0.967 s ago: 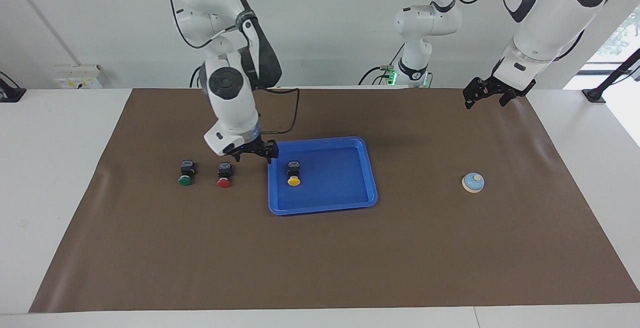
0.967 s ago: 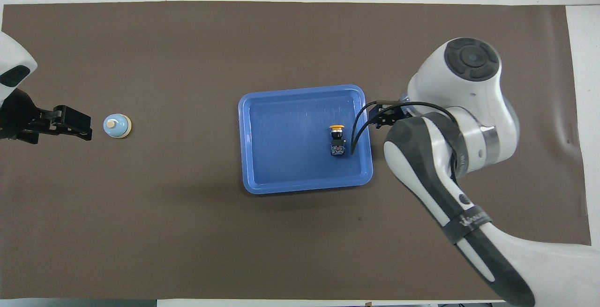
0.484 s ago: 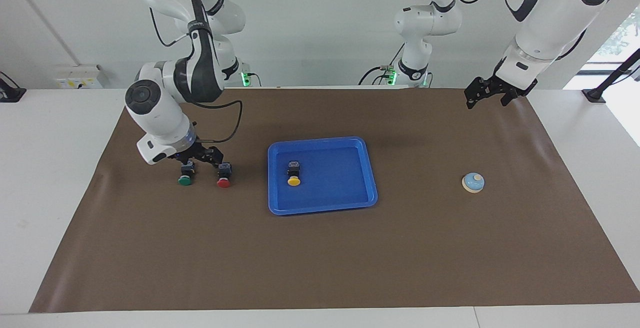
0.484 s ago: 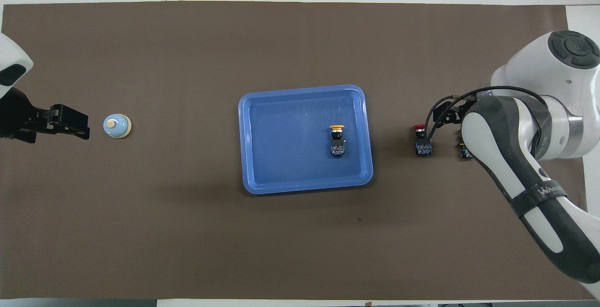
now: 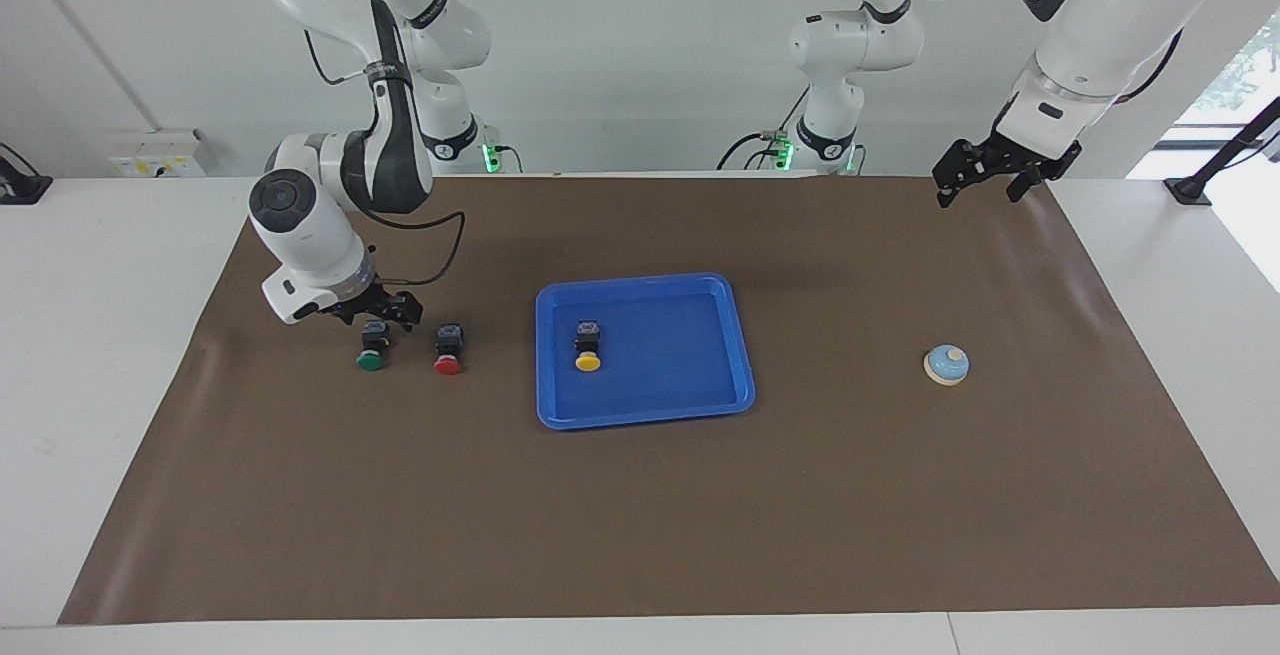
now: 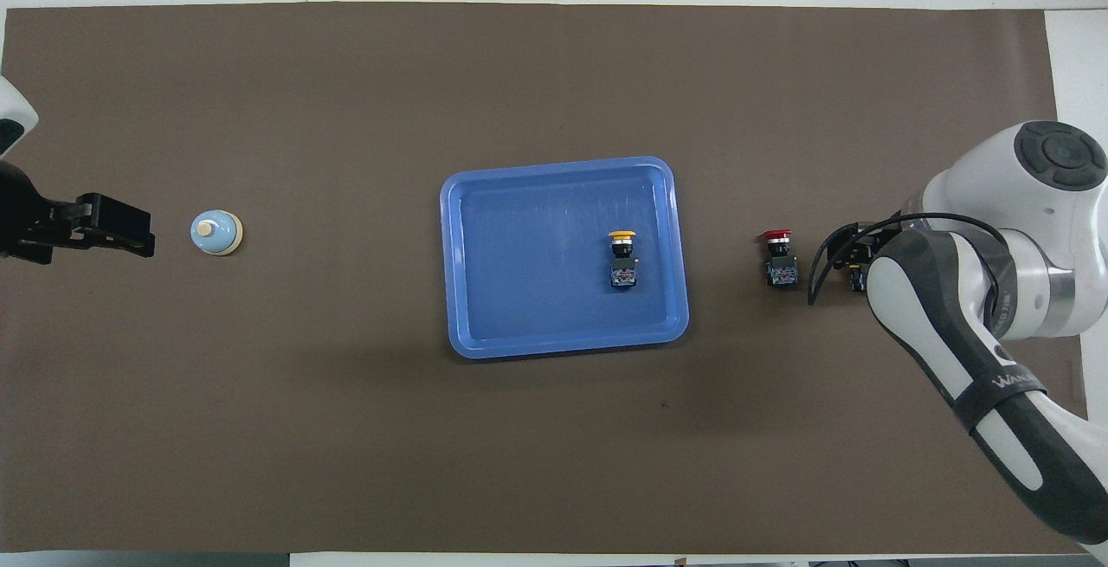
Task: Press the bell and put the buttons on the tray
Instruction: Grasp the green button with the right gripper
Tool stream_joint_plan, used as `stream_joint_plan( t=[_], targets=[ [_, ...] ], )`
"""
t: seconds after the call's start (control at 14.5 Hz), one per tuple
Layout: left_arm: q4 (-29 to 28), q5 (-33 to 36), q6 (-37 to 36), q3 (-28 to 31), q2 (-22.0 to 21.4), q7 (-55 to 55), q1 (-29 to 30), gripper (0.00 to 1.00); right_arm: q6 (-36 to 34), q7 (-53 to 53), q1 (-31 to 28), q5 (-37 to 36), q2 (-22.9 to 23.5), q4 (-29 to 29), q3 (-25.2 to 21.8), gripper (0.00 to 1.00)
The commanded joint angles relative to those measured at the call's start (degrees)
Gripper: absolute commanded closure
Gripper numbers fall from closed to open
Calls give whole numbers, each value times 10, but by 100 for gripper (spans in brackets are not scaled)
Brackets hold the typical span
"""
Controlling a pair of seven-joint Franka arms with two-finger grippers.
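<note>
right gripper (image 5: 385,310) low, directly over green button (image 5: 370,349), jaws unclear | button's black body lies toward robots, cap away | yellow button (image 5: 587,346) in tray (image 5: 745,375) | left gripper (image 5: 985,170) waits, jaws unclear

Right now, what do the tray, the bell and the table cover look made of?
tray: likely moulded plastic, glossy bright blue, with rounded corners, a raised rim and faint scuffs on its floor.
bell: probably painted metal dome, smooth light blue, on a cream base rim; could be plastic.
table cover: matte brown sheet, paper or thin vinyl, with soft ripples near its edge.
</note>
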Motion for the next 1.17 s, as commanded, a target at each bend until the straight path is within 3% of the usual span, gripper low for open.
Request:
stream_joint_plan(
  t=[0.0, 0.28, 1.11],
  targets=[
    [-2, -1, -7, -2, -6, 0, 3, 0, 64, -47, -26, -9, -29, -61, 8, 0],
    [-2, -1, -7, -2, -6, -1, 3, 0, 117, -47, -36, -9, -34, -96, 9, 0],
    [-2, -1, -7, -2, -6, 0, 3, 0, 189, -51, -41, -3, -1, -109, 10, 0]
  ],
)
